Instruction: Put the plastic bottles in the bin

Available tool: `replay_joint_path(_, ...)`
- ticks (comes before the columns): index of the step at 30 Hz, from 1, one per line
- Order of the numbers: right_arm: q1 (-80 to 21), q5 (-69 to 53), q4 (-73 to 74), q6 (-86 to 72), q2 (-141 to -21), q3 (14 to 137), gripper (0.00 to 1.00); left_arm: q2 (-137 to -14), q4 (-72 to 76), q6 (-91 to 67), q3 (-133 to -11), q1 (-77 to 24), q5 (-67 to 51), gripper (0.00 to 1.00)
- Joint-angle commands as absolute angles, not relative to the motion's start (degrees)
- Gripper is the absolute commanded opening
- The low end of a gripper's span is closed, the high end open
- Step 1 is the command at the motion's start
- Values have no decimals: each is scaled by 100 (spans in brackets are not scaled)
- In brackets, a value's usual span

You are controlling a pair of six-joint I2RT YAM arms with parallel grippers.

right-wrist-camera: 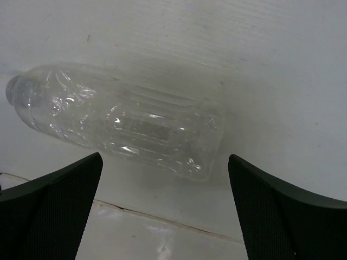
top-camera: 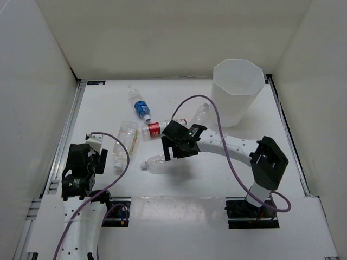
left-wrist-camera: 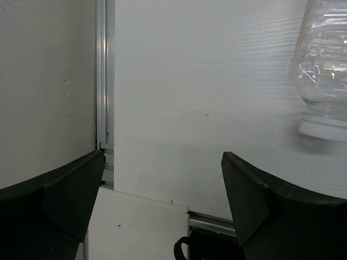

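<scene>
The white faceted bin (top-camera: 237,92) stands at the back right. Five clear bottles lie on the table: a blue-label one (top-camera: 142,107), a red-label one (top-camera: 157,128), an unlabelled one (top-camera: 201,114) beside the bin, one (top-camera: 126,142) at the left and one (top-camera: 156,163) nearest the front. My right gripper (top-camera: 174,153) is open and empty, just above and beside the front bottle, which lies on its side between the spread jaws in the right wrist view (right-wrist-camera: 119,127). My left gripper (top-camera: 77,181) is open and empty at the near left, away from the bottles.
The left wrist view shows the metal side rail (left-wrist-camera: 101,81), the table's near edge and the capped end of the left bottle (left-wrist-camera: 325,70). White walls close in the table on three sides. A purple cable (top-camera: 227,157) loops over the right arm.
</scene>
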State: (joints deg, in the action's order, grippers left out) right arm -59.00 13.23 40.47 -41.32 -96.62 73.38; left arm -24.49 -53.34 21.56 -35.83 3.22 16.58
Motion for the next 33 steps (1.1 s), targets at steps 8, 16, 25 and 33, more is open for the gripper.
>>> replay_joint_path(8, -6970, 2180, 4025, -1198, -9668, 8147, 100, -2417, -5396, 2232, -3656, 343, 1503, 100)
replay_joint_path(16, -6970, 1328, 4333, -449, -10266, 8753, 100, -2365, -5457, 2232, -3656, 343, 1503, 100)
replay_joint_path(25, -7172, 1292, 4333, 948, -10898, 9281, 100, -2364, -5511, 2232, -3656, 343, 1336, 100)
replay_joint_path(33, -7110, 853, 4087, 1178, -11469, 9220, 100, -2364, -5563, 2232, -3656, 396, 1336, 100)
